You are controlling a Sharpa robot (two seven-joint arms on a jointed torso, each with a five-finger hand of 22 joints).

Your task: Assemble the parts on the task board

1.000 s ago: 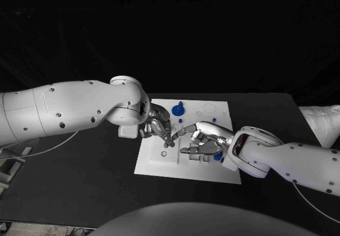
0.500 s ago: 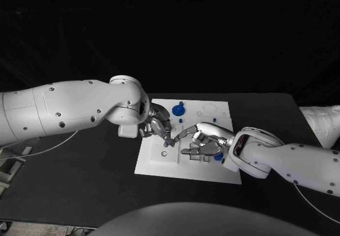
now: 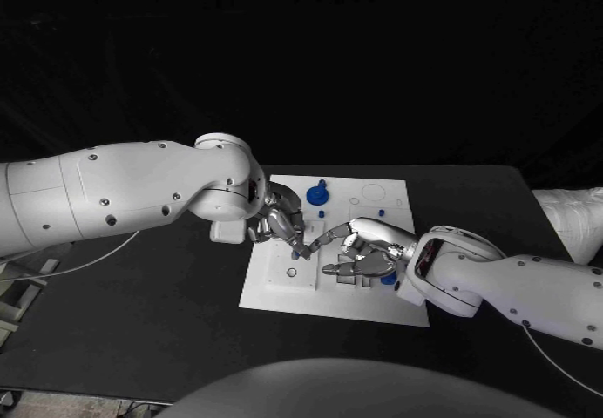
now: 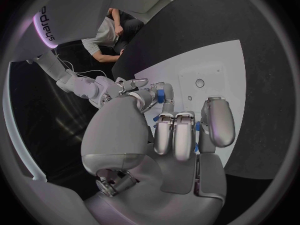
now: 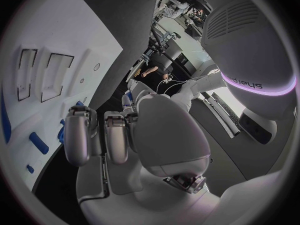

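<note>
The white task board (image 3: pixel 283 292) lies in the middle of the black table. At its far end stands a round blue part (image 3: pixel 317 193), with a small blue part (image 3: pixel 321 213) just in front. My left hand (image 3: pixel 279 228) hovers over the board's left side, fingers curled, pinching a small blue part (image 4: pixel 160 95) between thumb and finger. My right hand (image 3: pixel 364 248) rests over the board's middle with fingers curled in and one finger stretched toward the left hand's fingertips. Another blue part (image 3: pixel 387 278) peeks out beside the right hand. The right wrist view shows several blue parts (image 5: pixel 39 142) on the board (image 5: pixel 37 25).
Two rectangular recesses (image 5: pixel 50 70) and small round holes (image 3: pixel 290 273) mark the board. A white cloth-like bundle (image 3: pixel 572 218) lies at the table's right edge. Black table (image 3: pixel 151 322) surrounds the board on all sides.
</note>
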